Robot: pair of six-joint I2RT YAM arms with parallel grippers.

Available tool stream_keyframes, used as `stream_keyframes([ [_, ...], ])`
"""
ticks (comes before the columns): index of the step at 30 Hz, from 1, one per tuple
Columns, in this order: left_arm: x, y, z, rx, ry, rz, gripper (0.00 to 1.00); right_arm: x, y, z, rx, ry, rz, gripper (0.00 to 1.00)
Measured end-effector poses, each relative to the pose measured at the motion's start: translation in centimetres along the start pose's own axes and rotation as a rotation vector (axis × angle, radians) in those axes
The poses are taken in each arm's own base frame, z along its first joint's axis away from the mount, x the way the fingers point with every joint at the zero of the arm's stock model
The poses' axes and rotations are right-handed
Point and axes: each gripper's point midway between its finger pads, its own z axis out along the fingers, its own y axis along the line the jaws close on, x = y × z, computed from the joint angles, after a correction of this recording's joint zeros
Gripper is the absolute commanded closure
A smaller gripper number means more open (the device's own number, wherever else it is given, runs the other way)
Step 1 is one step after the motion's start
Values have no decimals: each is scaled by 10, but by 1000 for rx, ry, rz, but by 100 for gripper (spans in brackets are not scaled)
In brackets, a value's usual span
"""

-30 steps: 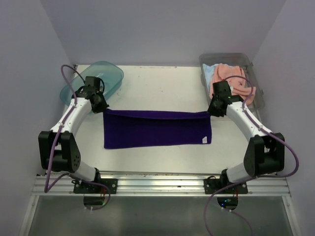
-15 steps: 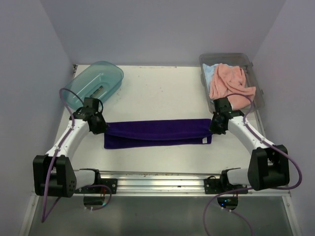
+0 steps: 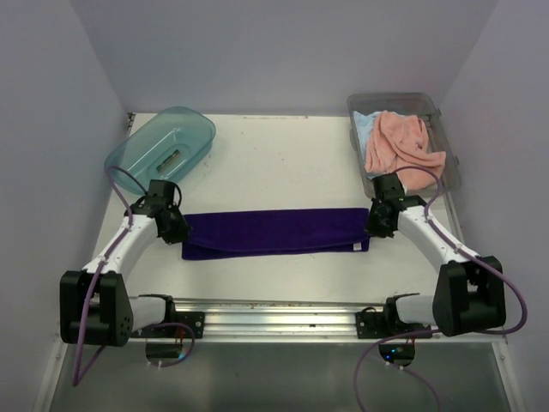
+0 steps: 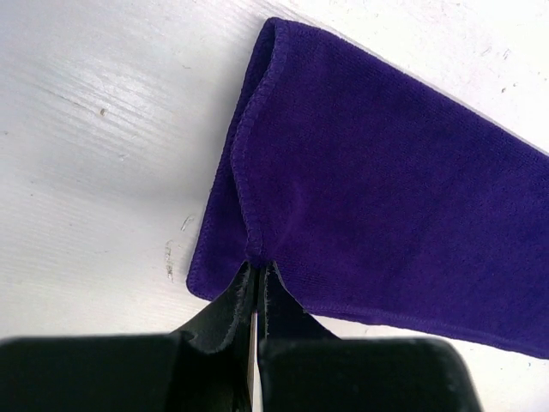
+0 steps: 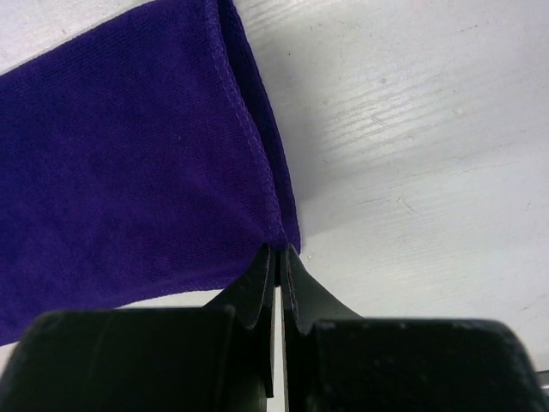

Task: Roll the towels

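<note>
The dark purple towel (image 3: pixel 274 232) lies folded lengthwise into a long narrow strip across the middle of the table. My left gripper (image 3: pixel 177 230) is shut on its left end; the left wrist view shows the pinched edge (image 4: pixel 255 257) of the towel (image 4: pixel 386 197). My right gripper (image 3: pixel 374 225) is shut on its right end, its jaws pinching the towel's corner (image 5: pixel 281 243) in the right wrist view. The salmon pink towel (image 3: pixel 399 146) lies heaped in the clear grey bin (image 3: pixel 448 129) at the back right, over the light blue towel (image 3: pixel 363 124).
A teal translucent tub (image 3: pixel 161 143) stands at the back left, just beyond my left arm. Purple walls close in the table on three sides. A metal rail (image 3: pixel 274 313) runs along the near edge.
Both grippers carried the towel's far edge toward the near edge, folding the towel in half lengthwise. The strip is now narrower and both grippers sit lower and nearer.
</note>
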Motion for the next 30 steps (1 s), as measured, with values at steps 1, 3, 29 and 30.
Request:
stream_keyframes([
  [1,0,0,-1,1,-3,-1,100,-1,0,-1,-2,-4,1,100],
  [3,-1,0,-3,1,-12,-3,100,-2,0,-6,-10,-19,3,100],
  [29,-2,7,-3,-33,-29,-18,100,24,-8,1,-9,30,24,100],
  [30,-2,8,-3,-34,-27,-18,100,24,-8,1,-9,30,24,100],
])
